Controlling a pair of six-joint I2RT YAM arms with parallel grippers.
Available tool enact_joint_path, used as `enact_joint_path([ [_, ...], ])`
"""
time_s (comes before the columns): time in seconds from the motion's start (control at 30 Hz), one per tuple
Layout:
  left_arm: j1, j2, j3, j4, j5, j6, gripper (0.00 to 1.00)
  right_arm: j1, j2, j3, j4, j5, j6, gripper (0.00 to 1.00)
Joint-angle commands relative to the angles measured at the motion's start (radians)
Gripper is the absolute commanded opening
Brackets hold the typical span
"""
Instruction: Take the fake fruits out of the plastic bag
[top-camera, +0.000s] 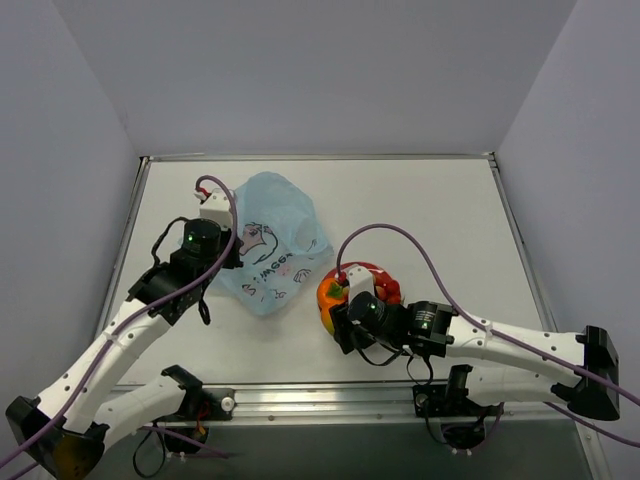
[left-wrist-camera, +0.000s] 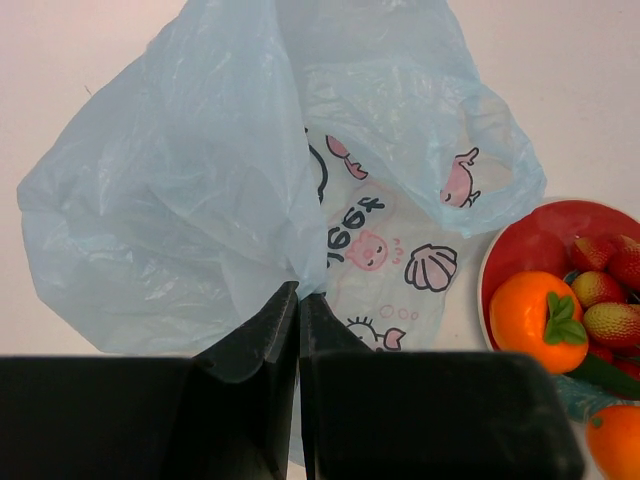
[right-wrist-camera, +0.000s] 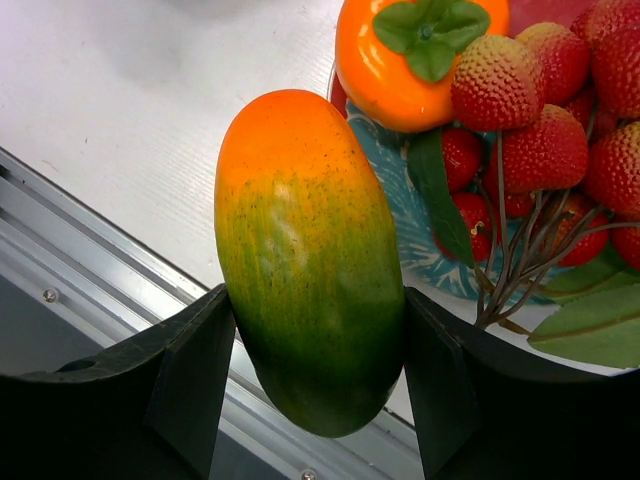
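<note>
Left of centre, top view: plastic bag (top-camera: 268, 245) lay crumpled, red plate (top-camera: 376, 269) to its lower right.
Left wrist view: left gripper (left-wrist-camera: 298, 300) jaws shut, pinched bag film; thin film could rip.
Right wrist view: right gripper (right-wrist-camera: 315, 335) jaws squeezed mango (right-wrist-camera: 305, 250) beside plate; slick mango could slip, roll away.

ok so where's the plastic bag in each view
top external: plastic bag left of centre.
left wrist: fills the upper left and middle, pinched in the shut left end effector.
right wrist: not in it.
shared landmark: the red plate, right of the bag from above, at the left wrist's right edge, upper right in the right wrist.
</note>
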Motion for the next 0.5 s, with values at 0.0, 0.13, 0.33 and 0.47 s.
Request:
enact_joint_path([
  [0.0,0.002,-0.027,0.007,0.019,0.008,0.015,0.02,0.016,0.010,0.057,-0.057,0.056,0.034,0.45],
  [0.13,0.002,-0.038,0.007,0.018,0.008,0.015,0.02,0.021,0.015,0.071,-0.089,0.063,0.042,0.45],
  [0.33,-0.007,-0.047,0.007,0.015,0.007,0.020,0.02,0.033,0.035,0.092,-0.127,0.060,0.043,0.45],
  [0.47,-0.012,-0.049,0.009,0.012,0.007,0.020,0.02,0.038,0.067,0.110,-0.149,0.046,0.028,0.45],
])
